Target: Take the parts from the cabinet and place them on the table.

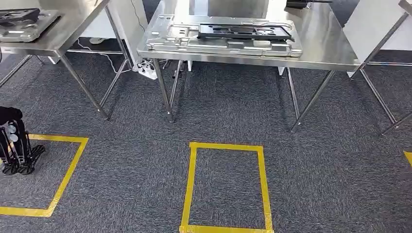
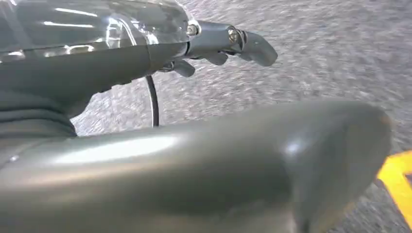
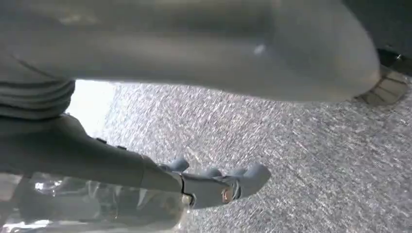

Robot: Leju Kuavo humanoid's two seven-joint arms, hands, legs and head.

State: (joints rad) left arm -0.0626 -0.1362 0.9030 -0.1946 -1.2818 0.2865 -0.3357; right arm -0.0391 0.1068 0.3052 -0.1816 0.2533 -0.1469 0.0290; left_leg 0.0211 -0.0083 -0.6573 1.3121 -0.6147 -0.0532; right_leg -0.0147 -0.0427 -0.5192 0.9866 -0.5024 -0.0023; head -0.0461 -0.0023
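My left hand [image 2: 228,46] hangs over grey carpet [image 2: 316,53], fingers stretched out and apart from the thick thumb, with nothing between them. My right hand [image 3: 218,187] is in the same way: fingers extended, thumb well clear of them, nothing held, carpet beneath. So both arms are down at my sides and I am carrying nothing.

Looking outward from the head view, I stand back from a steel surface [image 1: 335,51], with a yellow taped rectangle [image 1: 226,187] on the floor between me and it. On that surface lies a large flat silver metal part [image 1: 170,36], and on top of it a flat black part [image 1: 243,31]. A second steel surface [image 1: 73,24] stands off to my left and carries what looks like a similar stack [image 1: 24,22], cut off by the picture's edge. Another robot, black, stands in another taped box near the left edge. A white power strip [image 1: 145,70] lies on the floor under the nearer surface.

I see no cabinet from here, so I judge I am between pick-ups: parts seem already delivered, and my hands are free for the next one. The next move, as I read it, calls for turning and walking to find the cabinet, then bringing both hands up, since parts like these look too wide and flat for one hand.
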